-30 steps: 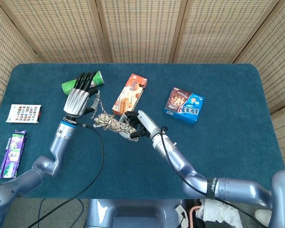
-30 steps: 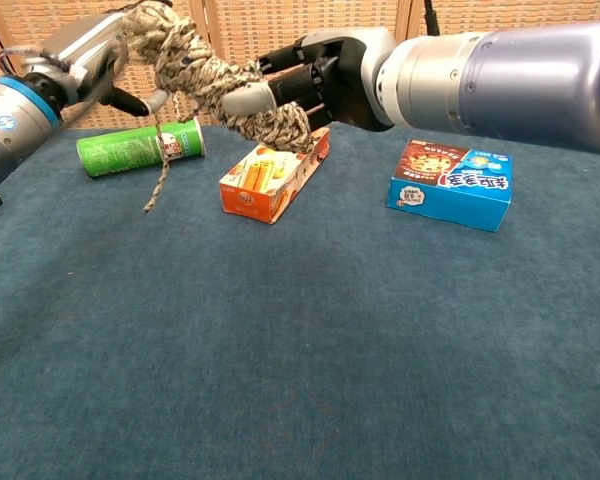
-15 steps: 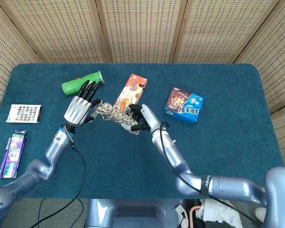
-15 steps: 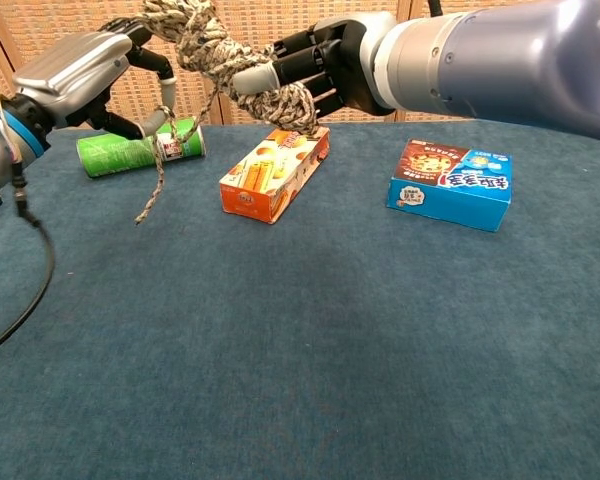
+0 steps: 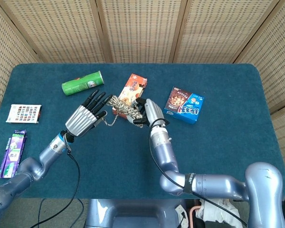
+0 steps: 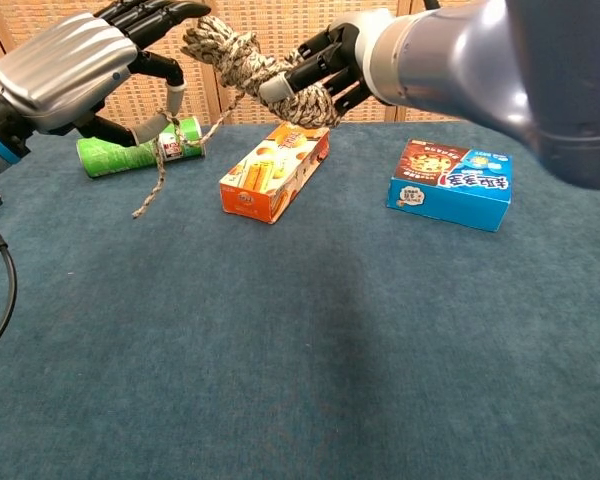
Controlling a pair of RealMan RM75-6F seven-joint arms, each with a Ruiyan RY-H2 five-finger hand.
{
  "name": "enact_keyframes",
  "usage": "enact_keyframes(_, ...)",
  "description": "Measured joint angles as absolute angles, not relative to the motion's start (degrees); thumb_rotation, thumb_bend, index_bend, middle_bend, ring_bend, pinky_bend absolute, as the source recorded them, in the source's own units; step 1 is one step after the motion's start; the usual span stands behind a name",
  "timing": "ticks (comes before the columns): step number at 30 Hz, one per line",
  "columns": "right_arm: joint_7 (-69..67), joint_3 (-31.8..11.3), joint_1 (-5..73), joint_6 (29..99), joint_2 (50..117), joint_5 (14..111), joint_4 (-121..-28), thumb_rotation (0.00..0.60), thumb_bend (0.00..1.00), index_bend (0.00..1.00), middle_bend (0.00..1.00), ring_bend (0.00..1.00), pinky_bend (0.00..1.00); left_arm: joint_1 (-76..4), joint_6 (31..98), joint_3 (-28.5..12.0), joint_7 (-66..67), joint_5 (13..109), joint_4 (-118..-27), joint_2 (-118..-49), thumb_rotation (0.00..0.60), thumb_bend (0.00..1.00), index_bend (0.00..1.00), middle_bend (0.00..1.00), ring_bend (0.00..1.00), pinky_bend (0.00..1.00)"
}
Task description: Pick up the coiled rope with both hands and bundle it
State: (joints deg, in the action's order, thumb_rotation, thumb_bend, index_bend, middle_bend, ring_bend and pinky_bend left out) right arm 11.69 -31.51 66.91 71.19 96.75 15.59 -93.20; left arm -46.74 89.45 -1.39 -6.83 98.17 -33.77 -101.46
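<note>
Rope [image 6: 255, 70] now farther right; your right hand [image 5: 143, 112] grips coil, left hand [image 5: 85, 118] pinches tail [image 6: 160, 170], fingers spread; bundling under way.

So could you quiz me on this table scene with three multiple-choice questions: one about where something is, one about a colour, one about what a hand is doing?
1. Where is the coiled rope?
A. Flat on the table
B. Held up in the air above the table
C. Inside the blue box

2. What colour is the snack can lying on its side?
A. Green
B. Red
C. Yellow

3. What is the right hand doing?
A. Resting empty on the table
B. Pressing on the blue box
C. Gripping the rope bundle

Answers:
1. B, the chest view shows it well above the cloth, a loose tail dangling beside the left hand.
2. A, its body is bright green.
3. C, its fingers wrap around the bundle.
</note>
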Motion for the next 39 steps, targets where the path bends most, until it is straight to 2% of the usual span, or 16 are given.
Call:
enact_keyframes(6, 18.18, -31.73, 69.27, 74.79, 99.79, 15.56, -90.14, 0.6, 0.81, 0.7, 0.74, 0.62, 0.72, -48.49, 91.7, -1.02, -2.22, 100.57, -36.86, -99.49, 0.6, 0.61, 0.85, 0.0, 0.0, 0.0)
enact_keyframes(11, 23.73, -29.98, 70.42, 76.36, 101.78, 18.22, -88.35, 0.6, 0.81, 0.7, 0.74, 0.62, 0.72, -50.85, 92.7, -1.54, 2.66, 102.57, -41.72, -96.72, 0.6, 0.61, 0.85, 0.0, 0.0, 0.0)
enact_keyframes(22, 30.11, -26.02, 69.57, 74.85, 102.36, 24.77, -87.48, 0.6, 0.81, 0.7, 0.74, 0.62, 0.72, -55.2, 91.15, -2.83, 14.4, 106.62, -50.05, -88.37, 0.6, 0.61, 0.85, 0.0, 0.0, 0.0)
enact_keyframes(35, 30.73, -24.85, 66.8, 70.6, 99.33, 29.66, -89.23, 0.6, 0.81, 0.7, 0.74, 0.62, 0.72, -56.06, 88.3, -3.05, 15.62, 106.78, -47.55, -86.0, 0.6, 0.61, 0.85, 0.0, 0.0, 0.0)
enact_keyframes(39, 29.85, -23.94, 65.86, 67.25, 97.59, 31.86, -89.8, 0.6, 0.81, 0.7, 0.74, 0.62, 0.72, -56.15, 87.55, -3.33, 15.38, 106.12, -44.84, -86.19, 0.6, 0.61, 0.85, 0.0, 0.0, 0.0)
